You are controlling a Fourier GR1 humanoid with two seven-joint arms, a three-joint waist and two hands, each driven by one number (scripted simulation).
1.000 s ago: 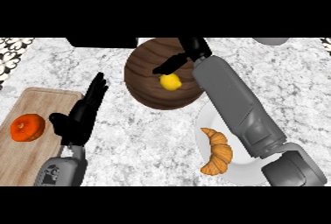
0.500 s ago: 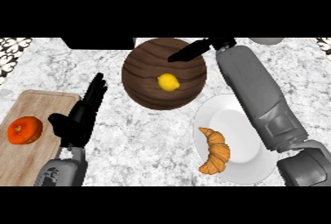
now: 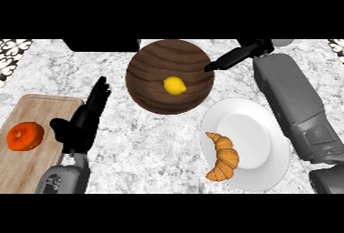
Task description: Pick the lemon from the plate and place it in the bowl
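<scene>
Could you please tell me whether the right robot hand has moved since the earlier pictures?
Yes. The right robot hand has drawn back rightward off the bowl, where it was over the lemon, and is now past the rim.

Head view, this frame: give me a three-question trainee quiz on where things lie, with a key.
1. True or false: the lemon lies on the plate.
2. What lies on the white plate? A) croissant B) orange fruit C) nothing
3. Which robot hand is beside the bowl's rim?

Key:
1. False; it lies in the wooden bowl.
2. A; the orange fruit sits on the cutting board.
3. The right robot hand; the left robot hand rests open by the board.
</scene>
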